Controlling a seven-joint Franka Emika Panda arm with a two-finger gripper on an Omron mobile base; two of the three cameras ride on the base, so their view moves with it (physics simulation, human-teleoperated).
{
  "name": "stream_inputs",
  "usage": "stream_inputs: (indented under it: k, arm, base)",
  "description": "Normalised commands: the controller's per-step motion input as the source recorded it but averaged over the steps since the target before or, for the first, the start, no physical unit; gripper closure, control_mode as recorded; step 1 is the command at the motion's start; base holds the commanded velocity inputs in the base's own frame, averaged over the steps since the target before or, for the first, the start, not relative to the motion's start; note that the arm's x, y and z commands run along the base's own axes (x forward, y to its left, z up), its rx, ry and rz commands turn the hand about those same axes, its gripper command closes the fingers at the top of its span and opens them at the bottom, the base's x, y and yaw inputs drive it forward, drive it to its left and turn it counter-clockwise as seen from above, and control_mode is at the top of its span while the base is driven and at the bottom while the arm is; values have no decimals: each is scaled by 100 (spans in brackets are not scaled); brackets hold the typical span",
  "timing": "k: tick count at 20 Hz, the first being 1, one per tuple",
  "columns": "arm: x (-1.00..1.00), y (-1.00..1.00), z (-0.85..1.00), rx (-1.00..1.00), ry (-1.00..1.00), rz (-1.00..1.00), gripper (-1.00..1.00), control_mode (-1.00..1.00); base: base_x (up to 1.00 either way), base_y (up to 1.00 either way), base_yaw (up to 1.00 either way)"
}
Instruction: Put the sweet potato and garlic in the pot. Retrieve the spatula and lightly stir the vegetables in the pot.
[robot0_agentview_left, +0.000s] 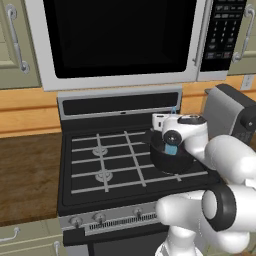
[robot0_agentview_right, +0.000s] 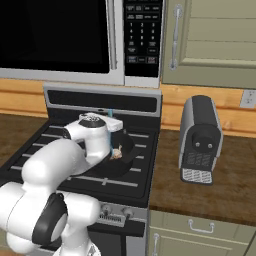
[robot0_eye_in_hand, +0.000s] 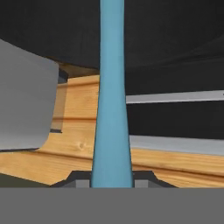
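Spatula stirring is my job right now, and the light blue spatula with its slim straight handle (robot0_eye_in_hand: 111, 100) is pinched tight between my two small dark finger tips (robot0_eye_in_hand: 73, 180). My jaws are closed on the handle, down near one end. In my hand view the handle runs straight up the middle, so I think I hold it steady and not crooked.

My gripper (robot0_agentview_left: 172, 145) hangs just over the round black deep pot (robot0_agentview_left: 170, 162), which sits on the far right burner of the black gas stove (robot0_agentview_left: 105, 160). A bit of blue shows under my hand in the left base view, pointing down into the pot. I hold the spatula upright like this so its flat head can reach down inside without me bumping the rim.

In the right base view I can see something small and orange-brown in the pot, with a pale bit beside it. I think these are the small orange-brown sweet potato (robot0_agentview_right: 118, 154) and the little off-white garlic bulb (robot0_agentview_right: 114, 150), but they are too small to tell apart for sure. So the vegetables look to be in already, and gentle stirring is what is left.

The grey boxy coffee machine (robot0_agentview_right: 200, 140) stands on the brown wooden counter (robot0_agentview_right: 210, 195) to the right, well apart from the pot. I should keep my stirring small, so nothing flips out.
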Motion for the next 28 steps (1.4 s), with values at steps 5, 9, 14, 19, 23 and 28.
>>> stream_inputs:
  k: [5,9,14,19,23,28]
  arm:
    - [0,0,-41,0,-5,0,100,-100]
    - [6,0,-30,0,-5,0,100,-100]
    - [17,0,-10,-3,0,0,100,-100]
    - [22,-1,-18,-8,0,0,100,-100]
    - [28,-4,-20,-8,-3,0,100,-100]
    - [32,0,-26,-5,-10,0,100,-100]
  base:
    - [0,0,0]
    - [0,0,0]
    - [0,0,0]
    - [0,0,0]
    - [0,0,0]
    - [0,0,0]
